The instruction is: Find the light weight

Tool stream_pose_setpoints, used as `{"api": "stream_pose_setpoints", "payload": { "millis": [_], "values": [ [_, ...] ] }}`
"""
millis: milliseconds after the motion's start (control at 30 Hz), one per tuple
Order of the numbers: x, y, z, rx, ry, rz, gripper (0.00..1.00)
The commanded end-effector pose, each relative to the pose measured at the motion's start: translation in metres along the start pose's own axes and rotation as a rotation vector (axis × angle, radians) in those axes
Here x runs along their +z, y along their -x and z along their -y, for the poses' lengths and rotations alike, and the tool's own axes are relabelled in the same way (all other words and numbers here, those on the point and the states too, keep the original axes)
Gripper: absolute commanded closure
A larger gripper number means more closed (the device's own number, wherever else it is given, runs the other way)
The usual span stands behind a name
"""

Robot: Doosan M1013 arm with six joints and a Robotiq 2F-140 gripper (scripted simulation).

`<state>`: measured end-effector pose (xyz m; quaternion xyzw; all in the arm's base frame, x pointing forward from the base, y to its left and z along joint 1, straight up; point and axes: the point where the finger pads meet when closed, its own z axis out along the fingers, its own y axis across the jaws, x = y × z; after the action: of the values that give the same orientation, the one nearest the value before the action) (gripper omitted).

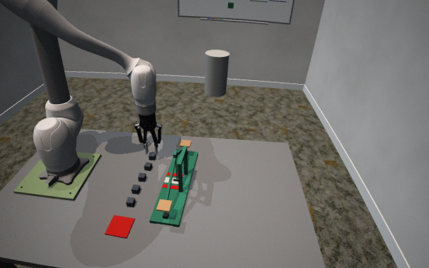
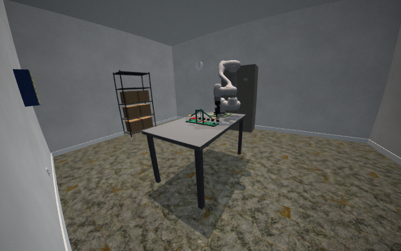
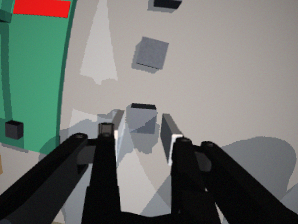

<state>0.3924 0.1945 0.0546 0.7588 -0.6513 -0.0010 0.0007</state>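
Exterior: grey table (image 2: pixel 192 137), mottled floor (image 2: pixel 289 193)

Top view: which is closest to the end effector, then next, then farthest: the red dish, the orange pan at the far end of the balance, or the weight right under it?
1. Weight, just below the end effector.
2. Orange pan, beside it at the balance's far end.
3. Red dish, at the near end of the weight row.

Even, dim overhead light; soft grey shadows of the arm spread over the table (image 1: pixel 249 186) behind and beside the gripper (image 1: pixel 150 146). No glare. Wrist view coarse; exterior view stretched at its edges.
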Motion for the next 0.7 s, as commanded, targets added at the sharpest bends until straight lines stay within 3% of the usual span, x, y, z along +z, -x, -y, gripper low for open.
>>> {"api": "stream_pose_setpoints", "payload": {
  "millis": [0, 667],
  "values": [
    [0.0000, 0.0000, 0.0000, 0.000, 0.000, 0.000, 0.65],
    [0.0021, 0.0000, 0.0000, 0.000, 0.000, 0.000, 0.65]
  ]
}}
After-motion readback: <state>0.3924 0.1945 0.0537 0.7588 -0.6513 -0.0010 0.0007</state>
